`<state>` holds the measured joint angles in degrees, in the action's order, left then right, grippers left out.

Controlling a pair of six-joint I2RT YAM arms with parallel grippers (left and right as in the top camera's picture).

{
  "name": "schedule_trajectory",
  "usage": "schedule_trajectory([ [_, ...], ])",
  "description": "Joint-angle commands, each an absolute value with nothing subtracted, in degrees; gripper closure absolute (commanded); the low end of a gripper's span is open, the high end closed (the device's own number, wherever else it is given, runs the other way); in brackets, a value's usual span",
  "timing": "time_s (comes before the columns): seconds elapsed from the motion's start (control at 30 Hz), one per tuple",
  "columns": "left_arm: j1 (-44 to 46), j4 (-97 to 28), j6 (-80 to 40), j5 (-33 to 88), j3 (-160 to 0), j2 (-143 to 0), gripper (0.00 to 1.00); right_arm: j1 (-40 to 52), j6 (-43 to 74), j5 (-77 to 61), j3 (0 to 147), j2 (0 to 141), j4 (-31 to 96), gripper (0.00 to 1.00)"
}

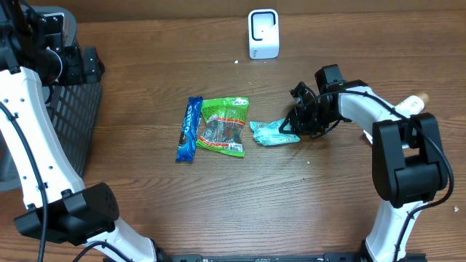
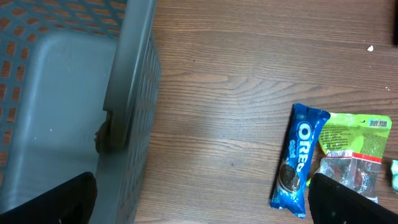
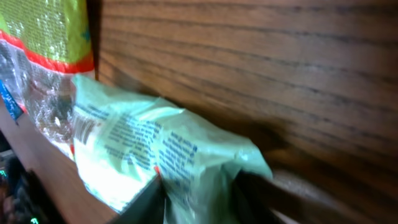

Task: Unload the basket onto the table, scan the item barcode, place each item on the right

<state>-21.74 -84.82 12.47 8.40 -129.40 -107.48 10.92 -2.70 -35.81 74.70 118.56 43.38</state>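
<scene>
Wooden table (image 1: 328,204): right gripper (image 1: 295,125) fingers pinching end of mint packet (image 1: 269,133); left gripper (image 2: 202,202) fingers spread wide, empty, over basket (image 2: 134,93) rim; cookie pack (image 1: 189,129) beside green bag (image 1: 224,125).

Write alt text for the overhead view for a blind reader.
The right pincer grips the right end of a pale green packet on a wooden table. Left of it lie a green snack bag and a blue Oreo pack; a white scanner stands at the far edge, a dark mesh basket at left.

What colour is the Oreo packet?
Oreo packet: blue with white letters, clearest in left wrist view.
</scene>
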Motion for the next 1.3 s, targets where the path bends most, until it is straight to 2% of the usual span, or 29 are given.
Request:
schedule_trajectory([
  [0.0, -21.3, -84.8, 13.7, 9.0, -129.5, -106.4, 0.0, 11.1, -3.2, -31.0, 73.3, 119.7, 43.4, 0.84],
  [0.13, -21.3, -84.8, 13.7, 9.0, -129.5, -106.4, 0.01, 11.1, -3.2, -32.7, 73.5, 119.7, 44.6, 0.96],
  [0.43, -21.3, -84.8, 13.7, 9.0, -129.5, -106.4, 0.0, 9.6, -3.3, -40.3, 77.4, 116.6, 48.1, 0.96],
  [0.9, -21.3, -84.8, 13.7, 9.0, -129.5, -106.4, 0.0, 9.5, -6.3, -38.0, 77.8, 93.0, 47.6, 0.96],
  [1.27, -21.3, -84.8, 13.7, 9.0, -129.5, -106.4, 0.01, 9.5, -5.8, -34.2, 77.8, 82.1, 47.6, 0.96],
])
